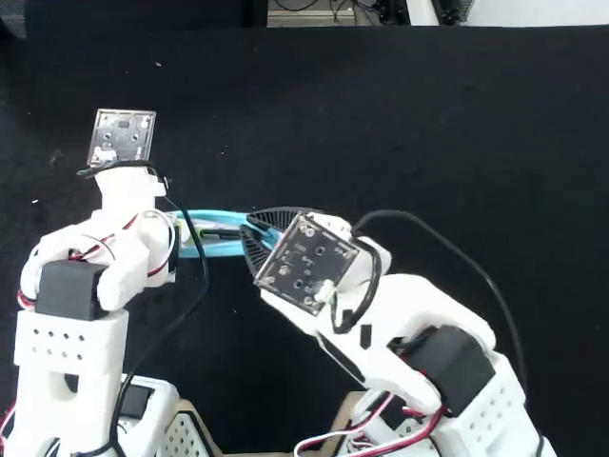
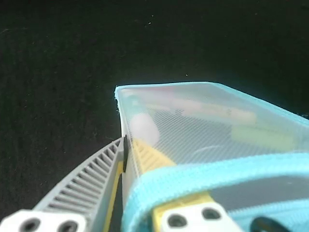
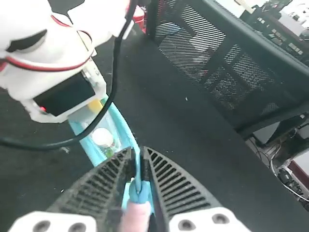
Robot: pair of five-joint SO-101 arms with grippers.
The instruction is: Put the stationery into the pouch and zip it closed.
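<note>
High view overhead, wrist views close, sharing pouch [image 2: 207, 135]

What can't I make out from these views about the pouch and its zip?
High view: the arms' wrists hide most of the pouch; a teal strip shows between them.
Left wrist view: the stationery inside is blurred behind the mesh; single items show, but not their fine details.
Right wrist view: the right gripper covers the teal edge it clamps, so the zip slider and how far it is closed are hidden.
</note>
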